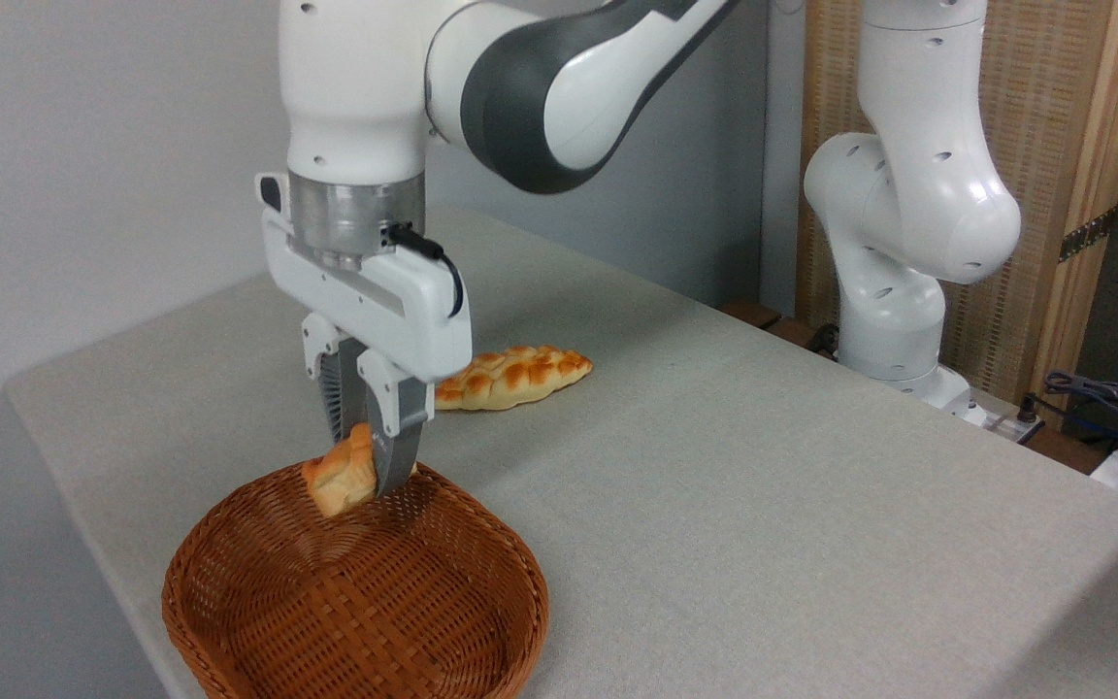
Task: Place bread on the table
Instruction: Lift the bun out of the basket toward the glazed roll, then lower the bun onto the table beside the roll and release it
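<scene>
The bread [338,476], a small golden-orange bun, hangs clamped between the two fingers of the end effector [365,476], which are closed on it from either side. One grey finger covers the bun's right part, and the pale segmented left part sticks out past it. The bun is in the air, clear of any surface, held over the far rim of the wicker basket [355,602] and not touching the weave. Below it the basket's brown woven bowl holds nothing else that can be seen.

The end effector points straight down from a white hand body and a metal wrist ring, with a black cable plugged in at the wrist. The arm [559,87] rises from there out of the top of the view, then comes down again to its base beyond the basket, at the far right edge of the table [763,485].

The basket sits at the near left corner of the table, whose light grey-beige cloth spreads out to the right of it. Behind the basket, well apart from it, a longer braided loaf [510,377] lies flat on the cloth, its left end hidden behind the hand body. Far to the right of the basket, past the table edge, there are some cables [1102,398] and a wood-framed panel [1064,146]
</scene>
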You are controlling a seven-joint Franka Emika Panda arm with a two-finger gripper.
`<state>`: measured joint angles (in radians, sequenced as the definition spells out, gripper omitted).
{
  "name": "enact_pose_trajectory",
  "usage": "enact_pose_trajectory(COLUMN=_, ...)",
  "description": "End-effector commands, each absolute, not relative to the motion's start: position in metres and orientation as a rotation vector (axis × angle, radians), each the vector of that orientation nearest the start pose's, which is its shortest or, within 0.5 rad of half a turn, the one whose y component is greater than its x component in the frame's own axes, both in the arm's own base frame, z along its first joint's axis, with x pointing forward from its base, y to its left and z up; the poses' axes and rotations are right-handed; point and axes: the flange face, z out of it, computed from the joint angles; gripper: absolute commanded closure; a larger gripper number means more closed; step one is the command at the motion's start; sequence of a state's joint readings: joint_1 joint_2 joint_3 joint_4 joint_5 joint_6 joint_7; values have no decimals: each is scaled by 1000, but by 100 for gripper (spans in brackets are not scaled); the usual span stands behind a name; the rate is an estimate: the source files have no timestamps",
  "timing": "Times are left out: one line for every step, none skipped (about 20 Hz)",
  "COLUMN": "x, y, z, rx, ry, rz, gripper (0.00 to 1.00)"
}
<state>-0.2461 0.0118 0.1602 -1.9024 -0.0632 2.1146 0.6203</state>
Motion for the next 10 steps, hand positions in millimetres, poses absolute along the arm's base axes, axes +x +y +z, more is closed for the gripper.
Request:
enact_pose_trajectory(x=559, y=-65, z=521, rx=-2964, ry=1087, rz=-258, gripper=53)
enact_pose_trajectory(x=556, y=-65, z=522, rx=-2969, ry=1093, rz=-235, gripper=51)
enact_pose_trajectory(x=550, y=-66, z=523, rx=-2978, ry=1104, rz=-189, gripper=49)
enact_pose_trajectory(x=547, y=-67, z=523, rx=-2982, ry=1112, rz=-166, gripper=49)
enact_pose_trajectory(x=542, y=-68, z=523, rx=-2989, ry=1119, rz=-126, gripper=49)
enact_pose_trajectory(x=539, y=-69, z=521, rx=-2997, ry=1125, rz=-89, gripper=49)
enact_pose_trajectory(x=535, y=-69, z=518, rx=-3005, ry=1134, rz=-33, gripper=49)
enact_pose_trajectory(x=529, y=-77, z=516, rx=-3004, ry=1162, rz=23, gripper=49)
enact_pose_trajectory(x=526, y=-81, z=514, rx=-3004, ry=1177, rz=62, gripper=48)
enact_pose_trajectory(x=525, y=-81, z=512, rx=-3006, ry=1178, rz=80, gripper=45)
